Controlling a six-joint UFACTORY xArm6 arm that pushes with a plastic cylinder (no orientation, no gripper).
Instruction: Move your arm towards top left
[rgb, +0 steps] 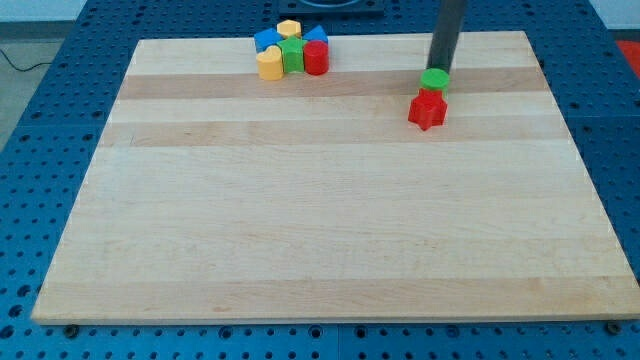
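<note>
A: Left to right – what is seen on the wooden board (300, 200)?

B: A tight cluster near the view's top, left of centre: blue block (266, 39), yellow block (269, 64), a second yellow block (289, 28) behind, green block (293, 55), red cylinder (316, 58), another blue block (317, 35) at the back. All touching or nearly so.

A: And further right?

B: A red star-like block (428, 110) with a green cylinder (435, 80) touching its upper edge. My tip (438, 70) is placed just behind the green cylinder – contact cannot be confirmed.

A: Pincer state?

B: None is fitted; only a bare rod is carried, so nothing is clenched or released.

A: Handling?

B: Nothing is to be grasped. The rod is judged stiff and is simply slid. The blocks look light and hard and would likely skid on the smooth wood if clipped. A path toward the top left probably runs at the cluster, so it may be disturbed.
</note>
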